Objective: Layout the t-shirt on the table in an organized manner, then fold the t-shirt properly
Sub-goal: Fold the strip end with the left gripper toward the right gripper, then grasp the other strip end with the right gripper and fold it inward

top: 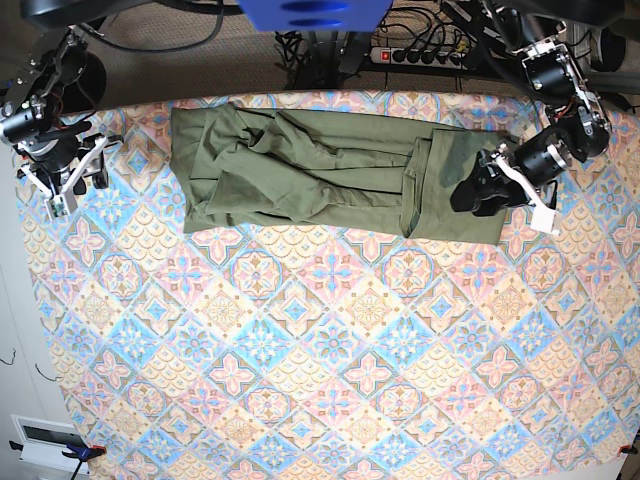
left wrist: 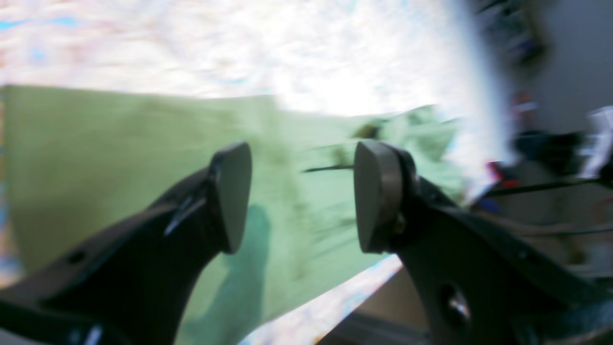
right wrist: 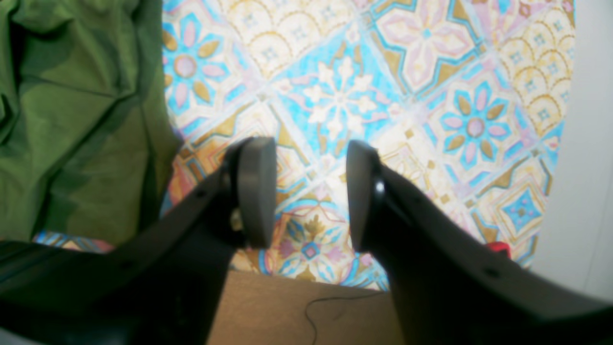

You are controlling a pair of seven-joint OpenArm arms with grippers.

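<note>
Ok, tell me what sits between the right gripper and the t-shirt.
Nothing visible. The right gripper hangs open over bare patterned table, and the t-shirt lies just beside it with only tablecloth between. In the base view the same gripper sits off the shirt's end, with no other object there.
</note>
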